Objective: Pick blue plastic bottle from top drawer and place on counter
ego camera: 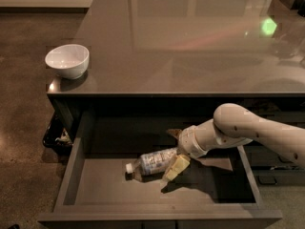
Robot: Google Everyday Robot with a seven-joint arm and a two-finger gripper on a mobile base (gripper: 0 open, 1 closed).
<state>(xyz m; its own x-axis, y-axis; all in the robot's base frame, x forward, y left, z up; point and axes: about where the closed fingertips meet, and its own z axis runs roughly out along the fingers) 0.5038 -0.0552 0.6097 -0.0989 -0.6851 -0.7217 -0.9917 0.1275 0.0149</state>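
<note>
Grey top drawer (105,185) holds the blue plastic bottle (150,162) lying flat, gripper (170,152) jaws spread astride its base, white bowl (67,60) up on the counter (181,46).

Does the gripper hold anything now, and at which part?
It holds nothing yet. The gripper is in the top drawer at the base end of the blue plastic bottle, which lies on the drawer floor.

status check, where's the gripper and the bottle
Gripper down in top drawer, at blue plastic bottle. Bottle on its side on drawer floor, cap end away from gripper. White bowl on counter edge, not in the way.
</note>
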